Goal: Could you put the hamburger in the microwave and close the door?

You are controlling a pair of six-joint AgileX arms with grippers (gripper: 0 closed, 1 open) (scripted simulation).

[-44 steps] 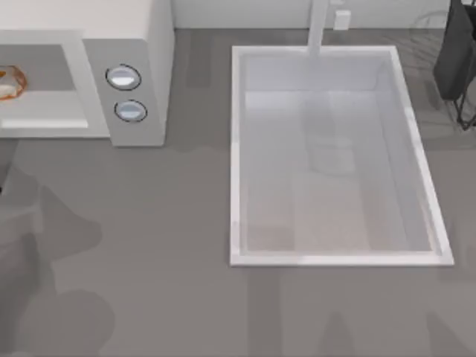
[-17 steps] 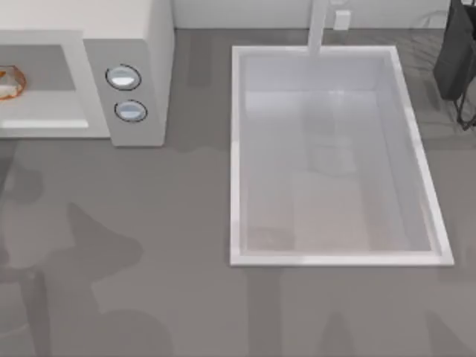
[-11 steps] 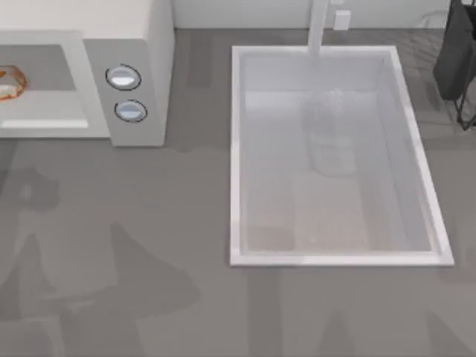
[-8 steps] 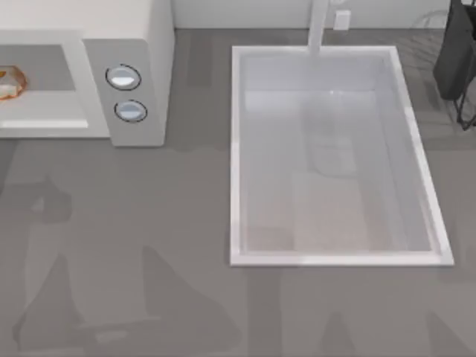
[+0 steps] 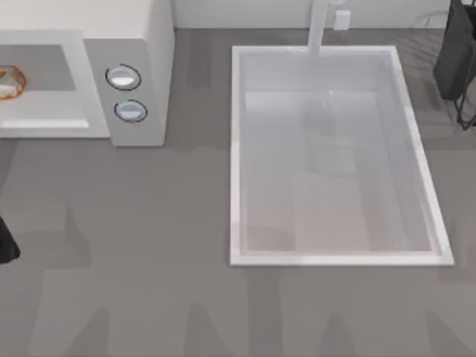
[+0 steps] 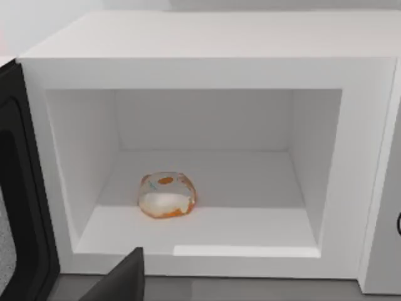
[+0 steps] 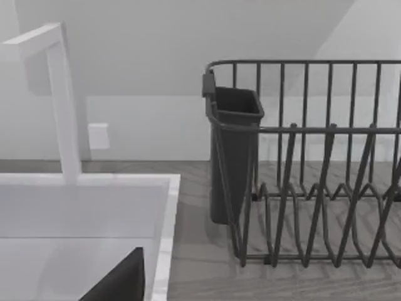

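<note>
- Left gripper (image 5: 4,245): dark bit at the top view's left edge, over the counter (image 5: 149,245), in front of the microwave. One dark finger tip (image 6: 122,279) shows in the left wrist view. Cannot tell if the fingers are spread or pressed together.
- Door (image 6: 19,207): swung open at the microwave's left side, dark inner face with a window, seen in the left wrist view.
- Hamburger (image 6: 166,195): inside the microwave cavity, resting on its floor, left of centre and toward the front. Nothing grips it. In the top view it sits at the left edge, inside the opening.
- Microwave (image 5: 141,44): back left of the counter, cavity open toward the front. Two knobs (image 5: 123,77) stacked on its right panel.
- Sink (image 5: 236,149): white rectangular basin right of the microwave, well apart from it. Faucet (image 5: 318,30) at its back edge.
- Dish rack (image 7: 313,188): dark wire rack at the far right back corner, just beside the sink, with a dark cup-shaped holder (image 7: 232,150) on its sink-side end.
- Right gripper: one dark finger tip (image 7: 122,279) in the right wrist view, near the sink's rim; cannot tell its state. Arm looks parked.
</note>
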